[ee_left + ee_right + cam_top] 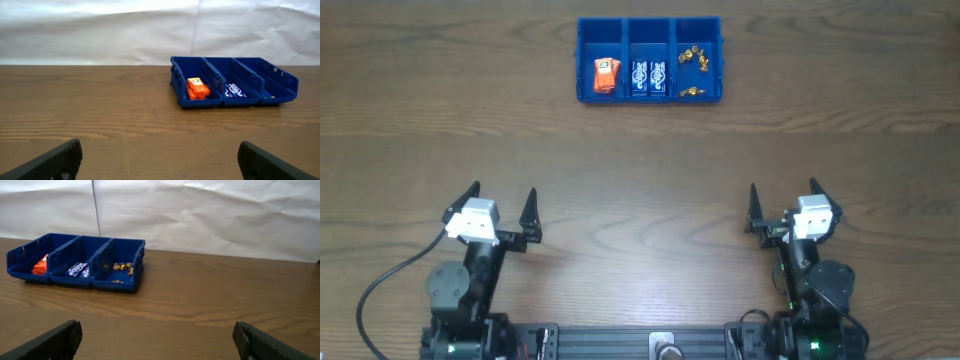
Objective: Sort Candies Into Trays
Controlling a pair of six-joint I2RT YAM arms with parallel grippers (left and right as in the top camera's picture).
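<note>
My left gripper and right gripper hung released and empty, fingers spread wide, well up over the wooden surface near my bases. The blue tray sat well apart from both at the far middle, its long axis running left to right, its three compartments pointing away from me. Orange candies lay in the left compartment, blue candies lengthwise in the middle one, and gold candies scattered in the right one.
</note>
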